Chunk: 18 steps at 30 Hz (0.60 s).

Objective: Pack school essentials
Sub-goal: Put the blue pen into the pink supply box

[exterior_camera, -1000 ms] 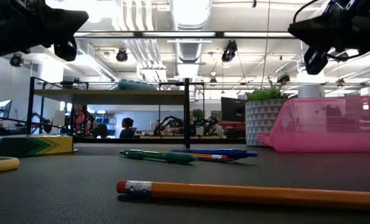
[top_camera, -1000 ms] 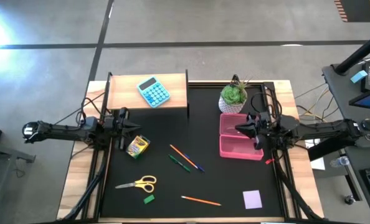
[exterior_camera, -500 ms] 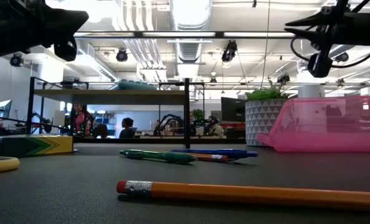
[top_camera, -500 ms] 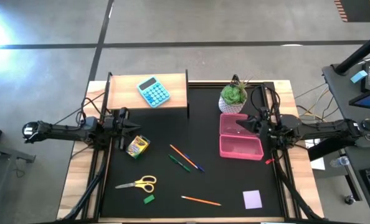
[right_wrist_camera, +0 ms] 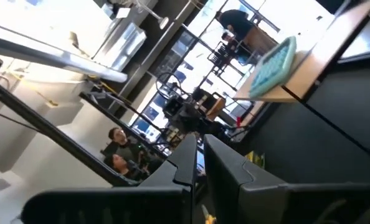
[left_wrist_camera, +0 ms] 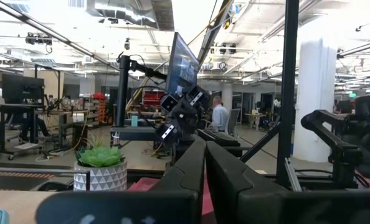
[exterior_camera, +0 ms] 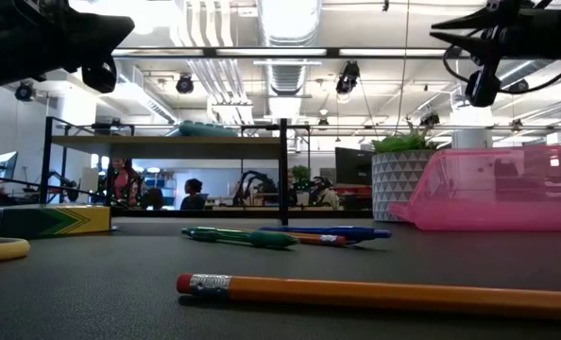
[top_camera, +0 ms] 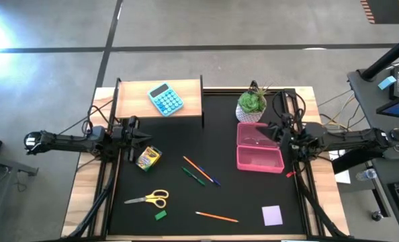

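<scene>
Nothing packed: pink box (top_camera: 259, 156) empty. Scissors (top_camera: 150, 198), pencils (top_camera: 199, 171), crayon box (top_camera: 148, 158), eraser (top_camera: 160, 215), notepad (top_camera: 272, 215) loose on counter (top_camera: 186, 134). Left pincer (top_camera: 148, 139), right pincer (top_camera: 269, 132) closed, empty.

My matt black table mat (top_camera: 240, 195) lies on pale, bare-grained wooden boards (top_camera: 82, 195). At three o'clock sits a translucent pink plastic box (top_camera: 258, 156), smooth and slightly glossy. The wooden orange pencil (exterior_camera: 375, 295) has a shiny metal ferrule. My dark fingers (left_wrist_camera: 191, 168) look like matt plastic. The lilac square paper notepad (top_camera: 272, 215) looks flat and dull.
</scene>
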Motion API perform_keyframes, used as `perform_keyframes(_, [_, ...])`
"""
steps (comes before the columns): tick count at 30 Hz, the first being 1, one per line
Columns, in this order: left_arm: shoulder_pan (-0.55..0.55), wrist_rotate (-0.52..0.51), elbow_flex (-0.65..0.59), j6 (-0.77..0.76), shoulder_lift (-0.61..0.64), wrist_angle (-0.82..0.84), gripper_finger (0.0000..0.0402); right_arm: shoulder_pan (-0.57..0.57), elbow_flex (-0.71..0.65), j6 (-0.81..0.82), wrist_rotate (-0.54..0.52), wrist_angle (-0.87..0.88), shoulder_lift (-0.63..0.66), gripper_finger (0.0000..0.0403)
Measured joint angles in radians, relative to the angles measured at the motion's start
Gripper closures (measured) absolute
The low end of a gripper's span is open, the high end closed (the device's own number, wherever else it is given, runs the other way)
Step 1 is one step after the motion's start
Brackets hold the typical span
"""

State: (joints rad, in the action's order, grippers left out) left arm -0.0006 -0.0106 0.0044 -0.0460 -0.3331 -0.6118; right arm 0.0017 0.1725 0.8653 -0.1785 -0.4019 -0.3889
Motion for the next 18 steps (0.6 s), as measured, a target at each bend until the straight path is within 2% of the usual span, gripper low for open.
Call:
perform_keyframes(4, [0.000,0.000,0.000,0.000,0.000,0.000,0.0402,0.000,0.009,-0.048,-0.049,0.000,0.000,0.0381])
perform_keyframes(9, [0.000,0.000,0.000,0.000,0.000,0.000,0.0402,0.000,0.014,-0.070,-0.059,-0.001,0.002,0.0380])
perform_keyframes(18, [0.000,0.000,0.000,0.000,0.000,0.000,0.0402,0.000,0.018,-0.065,-0.028,-0.068,0.000,0.0380])
